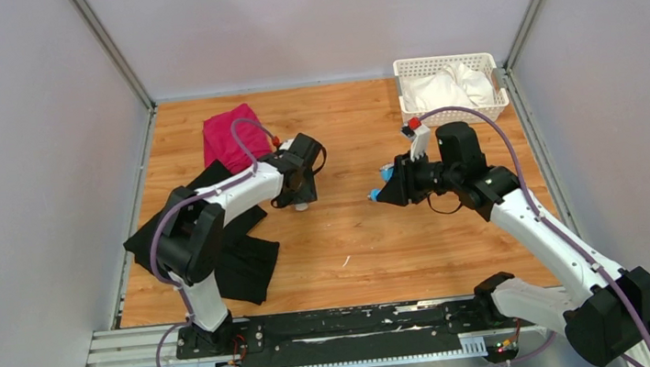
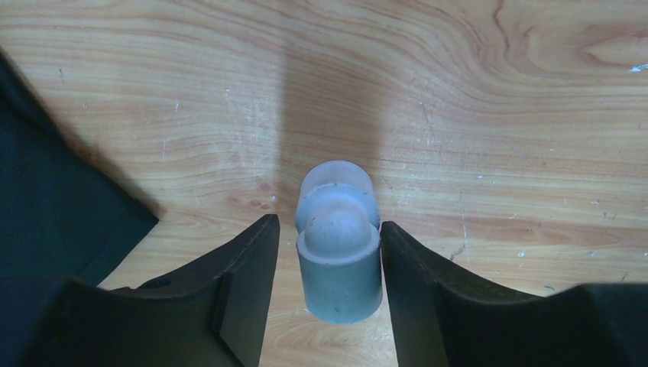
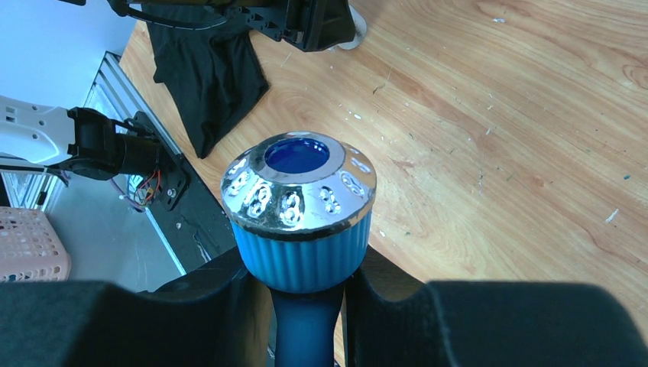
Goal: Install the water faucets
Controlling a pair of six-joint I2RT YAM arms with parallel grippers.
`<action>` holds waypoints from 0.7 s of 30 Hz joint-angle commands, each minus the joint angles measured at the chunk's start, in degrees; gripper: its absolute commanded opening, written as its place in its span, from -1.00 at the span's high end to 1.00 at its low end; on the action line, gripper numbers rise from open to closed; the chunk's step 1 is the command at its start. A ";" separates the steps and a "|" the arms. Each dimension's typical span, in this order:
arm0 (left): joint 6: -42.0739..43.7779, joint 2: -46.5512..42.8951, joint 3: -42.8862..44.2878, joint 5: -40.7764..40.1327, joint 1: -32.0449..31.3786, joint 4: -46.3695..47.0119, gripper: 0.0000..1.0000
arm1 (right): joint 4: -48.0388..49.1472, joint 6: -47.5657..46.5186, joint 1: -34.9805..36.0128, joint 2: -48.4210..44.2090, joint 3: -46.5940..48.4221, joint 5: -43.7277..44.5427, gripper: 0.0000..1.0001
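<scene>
Right tool (image 3: 306, 310) grips blue faucet (image 3: 302, 256) (knob markings (image 3: 293, 203) unreadable).

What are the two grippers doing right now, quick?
Left gripper: open, jaws either side of the white pipe fitting, not gripping yet.
Right gripper: closed, holding the blue faucet.
</scene>
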 commanded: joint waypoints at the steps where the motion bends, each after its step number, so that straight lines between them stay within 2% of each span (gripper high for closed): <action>1: -0.64 0.77 1.98 -1.60 -0.20 -0.50 -0.12 | 0.24 -0.53 -0.55 -0.44 0.64 -1.31 1.00; 2: -0.74 0.78 1.98 -1.51 -0.22 -0.49 -0.07 | 0.22 -0.53 -0.57 -0.49 0.63 -1.24 1.00; 4: -1.02 0.62 1.87 -1.36 -0.18 -0.40 0.22 | 0.16 -0.54 -0.59 -0.45 0.54 -1.07 1.00; 8: -0.26 -0.06 2.00 0.21 -0.15 -0.28 0.96 | 0.24 -0.65 -0.55 -0.45 0.40 -1.94 1.00; 12: 4.20 -2.96 2.33 7.84 -0.13 1.71 1.00 | 1.05 -0.64 -0.55 -1.42 0.63 -4.60 1.00; 17: 14.52 -12.66 1.95 29.48 -0.18 6.78 1.00 | 3.54 -1.69 -0.56 -5.94 0.46 -5.25 1.00; 21: 20.62 -19.69 2.32 40.29 0.66 4.79 1.00 | 8.16 -2.18 -0.55 -11.97 -0.49 -5.42 1.00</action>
